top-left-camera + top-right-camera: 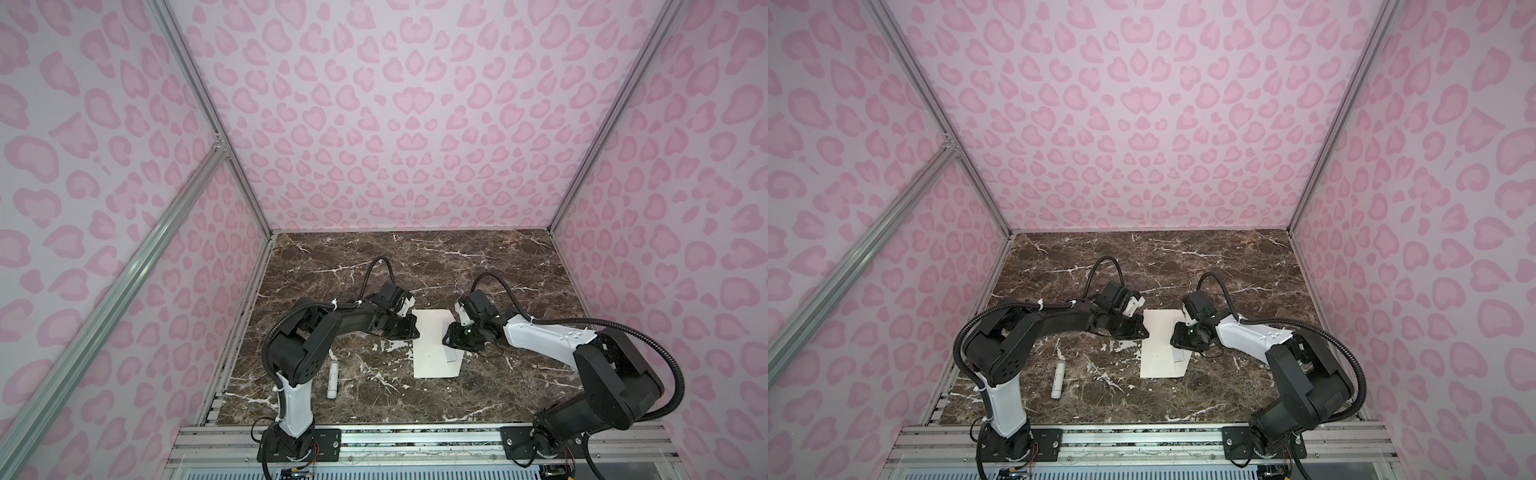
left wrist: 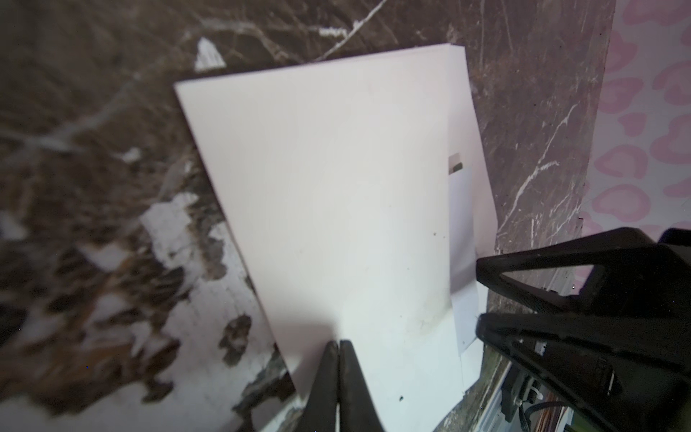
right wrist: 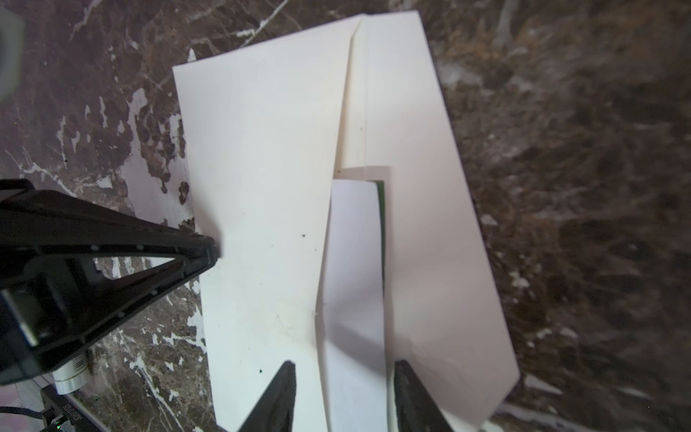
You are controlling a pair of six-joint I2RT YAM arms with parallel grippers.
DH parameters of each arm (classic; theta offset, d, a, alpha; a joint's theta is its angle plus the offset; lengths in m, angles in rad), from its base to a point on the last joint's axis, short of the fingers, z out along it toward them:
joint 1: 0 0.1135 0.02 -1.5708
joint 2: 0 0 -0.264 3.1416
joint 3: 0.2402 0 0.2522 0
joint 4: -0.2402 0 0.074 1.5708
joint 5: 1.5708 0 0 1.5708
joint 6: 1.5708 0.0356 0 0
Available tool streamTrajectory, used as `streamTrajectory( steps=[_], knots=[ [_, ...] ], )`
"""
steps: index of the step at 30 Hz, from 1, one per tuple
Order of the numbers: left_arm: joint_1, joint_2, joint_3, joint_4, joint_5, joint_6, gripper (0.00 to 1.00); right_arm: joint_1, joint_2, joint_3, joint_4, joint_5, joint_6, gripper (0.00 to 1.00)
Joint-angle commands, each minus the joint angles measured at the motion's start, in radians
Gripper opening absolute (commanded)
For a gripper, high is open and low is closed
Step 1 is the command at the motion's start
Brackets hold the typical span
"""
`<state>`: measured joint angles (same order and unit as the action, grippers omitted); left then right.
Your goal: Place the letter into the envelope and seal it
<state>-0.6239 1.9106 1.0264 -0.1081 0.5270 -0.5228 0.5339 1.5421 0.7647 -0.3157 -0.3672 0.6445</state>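
The cream envelope [image 1: 432, 347] [image 1: 1158, 353] lies flat mid-table, its flap [image 3: 430, 224] opened out to one side. The letter [image 3: 353, 262], pale with a green edge, sits partly inside the pocket, and a strip of it shows between the pocket's edge and the flap [image 1: 452, 355] [image 2: 461, 224]. My left gripper [image 2: 338, 342] [image 1: 417, 331] is shut, its tips resting on top of the envelope near its left edge. My right gripper [image 3: 344, 364] [image 1: 445, 336] is open, its fingers on either side of the letter's exposed strip.
A small white cylindrical stick [image 1: 332, 380] [image 1: 1057, 380] lies on the brown marble table [image 1: 415, 266], left of the envelope and near the left arm. Pink patterned walls close in the table on three sides. A metal rail [image 1: 415, 440] runs along the front edge.
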Motion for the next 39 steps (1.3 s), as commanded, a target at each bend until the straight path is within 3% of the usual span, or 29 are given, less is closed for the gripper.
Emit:
streamTrajectory(
  steps=[1, 21, 31, 39],
  knots=[
    [0.001, 0.014, -0.012, -0.083, -0.097, 0.013, 0.09, 0.002, 0.014, -0.007, 0.022, -0.001, 0.004, 0.44],
    [0.0, -0.006, -0.015, -0.076, -0.086, 0.008, 0.1, 0.056, 0.064, 0.018, 0.071, -0.035, 0.058, 0.46],
    [0.0, -0.007, -0.015, -0.089, -0.092, 0.017, 0.1, 0.044, 0.027, 0.082, -0.073, 0.066, -0.016, 0.52],
    [0.0, -0.008, -0.008, -0.097, -0.09, 0.021, 0.09, 0.012, 0.059, 0.097, -0.067, 0.059, -0.036, 0.41]
  ],
)
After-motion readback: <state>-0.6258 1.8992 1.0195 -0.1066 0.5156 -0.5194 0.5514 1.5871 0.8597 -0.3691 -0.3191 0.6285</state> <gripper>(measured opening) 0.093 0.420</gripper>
